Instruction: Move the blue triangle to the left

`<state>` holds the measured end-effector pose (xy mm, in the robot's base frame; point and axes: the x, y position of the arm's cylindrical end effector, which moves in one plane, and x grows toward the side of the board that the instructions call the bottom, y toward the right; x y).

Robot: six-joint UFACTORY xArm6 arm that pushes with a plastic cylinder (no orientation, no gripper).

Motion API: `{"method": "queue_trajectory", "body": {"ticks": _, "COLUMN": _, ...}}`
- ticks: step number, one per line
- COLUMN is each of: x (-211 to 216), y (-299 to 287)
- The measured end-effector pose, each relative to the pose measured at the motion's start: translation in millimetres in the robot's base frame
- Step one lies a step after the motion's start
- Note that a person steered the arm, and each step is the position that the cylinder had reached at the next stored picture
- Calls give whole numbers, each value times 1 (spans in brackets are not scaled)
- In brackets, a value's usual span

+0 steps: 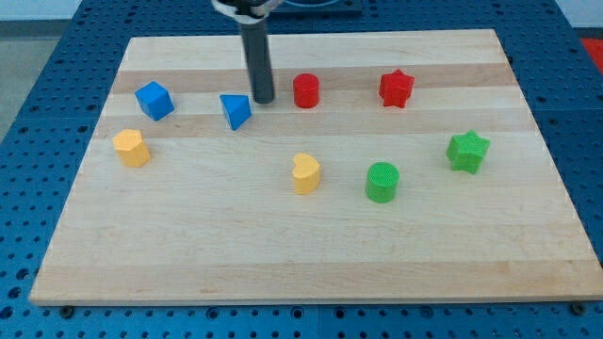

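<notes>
Resting on desk point(283, 254), upper left of frame: blue triangle point(236, 110). My tip point(263, 100) is seen just beside its right edge; contact can't be told. No pincer fitted. Blue cube point(154, 100) further left, well apart.

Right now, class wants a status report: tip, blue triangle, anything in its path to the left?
My tip at blue triangle block's right side. Blue cube lies further left, roughly in path.

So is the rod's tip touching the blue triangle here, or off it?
Cannot tell for sure: my tip sits right beside the blue triangle, on the view's right, with no clear gap visible.
</notes>
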<state>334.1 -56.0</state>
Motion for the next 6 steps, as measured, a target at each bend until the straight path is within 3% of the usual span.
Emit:
{"method": "queue_trajectory", "body": {"ticks": 2, "x": 37, "y": 13}}
{"method": "queue_trajectory", "body": {"ticks": 5, "x": 31, "y": -98}}
{"method": "queue_trajectory", "body": {"ticks": 6, "x": 30, "y": -101}}
